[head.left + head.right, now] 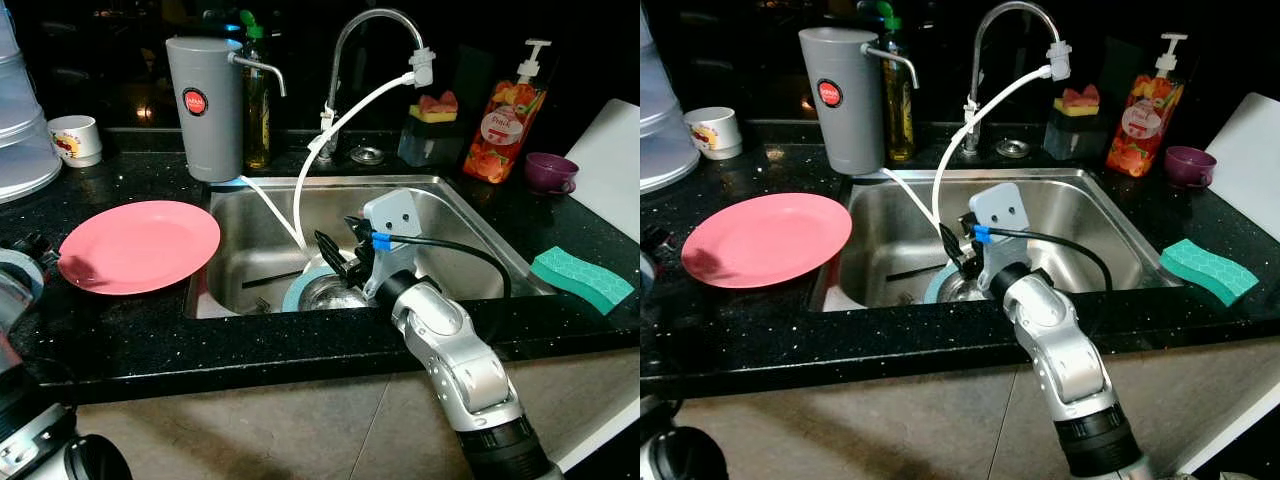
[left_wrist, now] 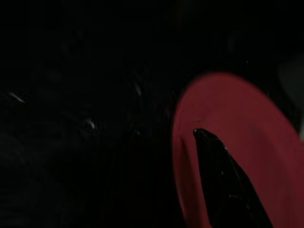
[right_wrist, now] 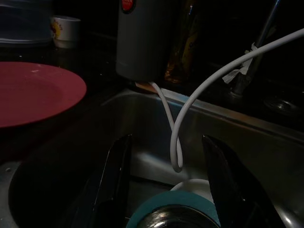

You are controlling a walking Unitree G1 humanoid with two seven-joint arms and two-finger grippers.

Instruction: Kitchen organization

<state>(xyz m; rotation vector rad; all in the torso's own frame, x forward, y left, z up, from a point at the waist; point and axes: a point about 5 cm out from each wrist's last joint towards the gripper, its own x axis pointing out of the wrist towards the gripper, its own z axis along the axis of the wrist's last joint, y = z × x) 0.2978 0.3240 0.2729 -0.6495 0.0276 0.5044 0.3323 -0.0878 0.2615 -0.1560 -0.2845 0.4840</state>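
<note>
The black speckled table (image 1: 140, 335) is cut by a stainless steel sink (image 1: 455, 215), whose front rim runs close to the table's front edge. In the basin a teal-rimmed bowl (image 1: 297, 290) is seen near the front wall, round, with a shiny metal inside and something white just behind it; a dark utensil (image 1: 272, 279) lies on the basin floor beside it. Open basin floor is left toward the back and the right wall.

A pink plate (image 1: 140, 245) is set flat on the table to the left of the sink, its rim reaching almost to the sink's left edge. A grey water filter jug (image 1: 206, 105) stands upright at the sink's back left corner, and white hoses (image 1: 300, 200) loop from it and from the chrome faucet (image 1: 375, 40) down into the basin, hanging just ahead of the right arm. A teal sponge (image 1: 582, 278) lies on the table right of the sink, near the front edge. An orange soap dispenser (image 1: 505, 115), a purple cup (image 1: 550, 172) and a white mug (image 1: 75, 140) are placed along the back.

The right end effector (image 3: 166, 178) is held over the bowl with its fingers (image 3: 114, 180) spread apart, nothing between them. The left end effector (image 2: 223, 185) is seen in deep shade over the plate's rim; whether it is spread cannot be told.
</note>
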